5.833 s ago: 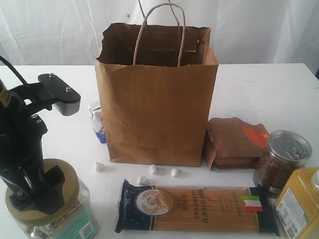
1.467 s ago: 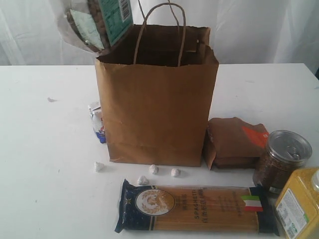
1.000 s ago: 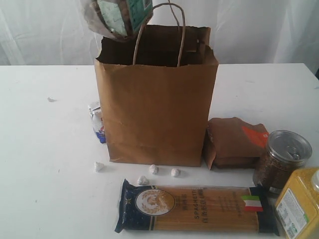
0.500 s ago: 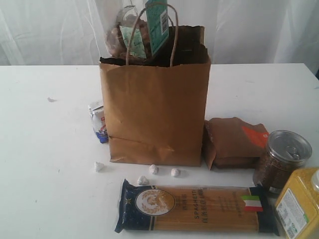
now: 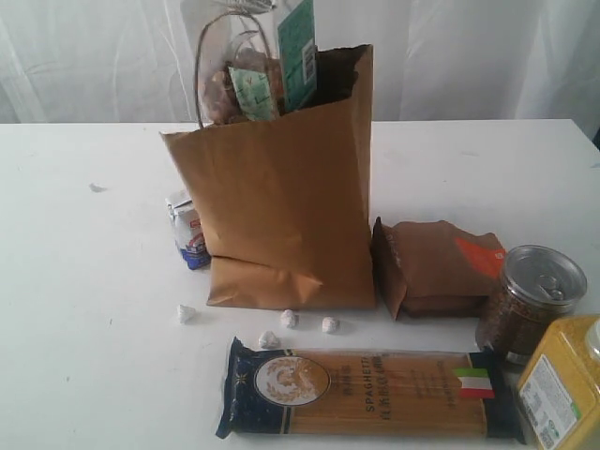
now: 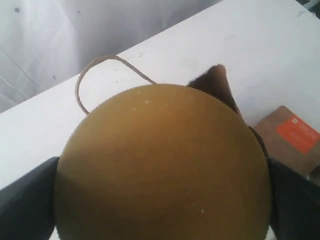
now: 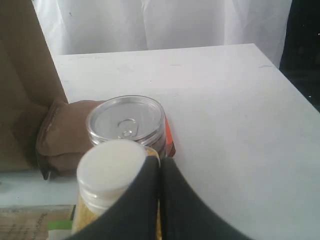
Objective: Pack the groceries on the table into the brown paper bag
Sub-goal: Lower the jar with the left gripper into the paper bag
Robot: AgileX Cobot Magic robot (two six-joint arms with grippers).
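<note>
The brown paper bag stands mid-table, leaning and creased. The tan-lidded clear jar hangs in its mouth, partly below the rim. My left gripper is shut on that jar: the tan lid fills its view with a black finger on each side. In front and to the right lie the spaghetti pack, the brown pouch, the silver-lidded jar and the bottle of yellow grains. My right gripper is shut and empty, just to the right of the bottle's white cap.
A small white and blue carton stands against the bag's left side. Tiny white bits lie between bag and spaghetti pack. A white curtain hangs behind the table.
The jar has come down from above the bag into its mouth. The bag has shifted left, narrowed and creased at its base. The right gripper has not moved.
</note>
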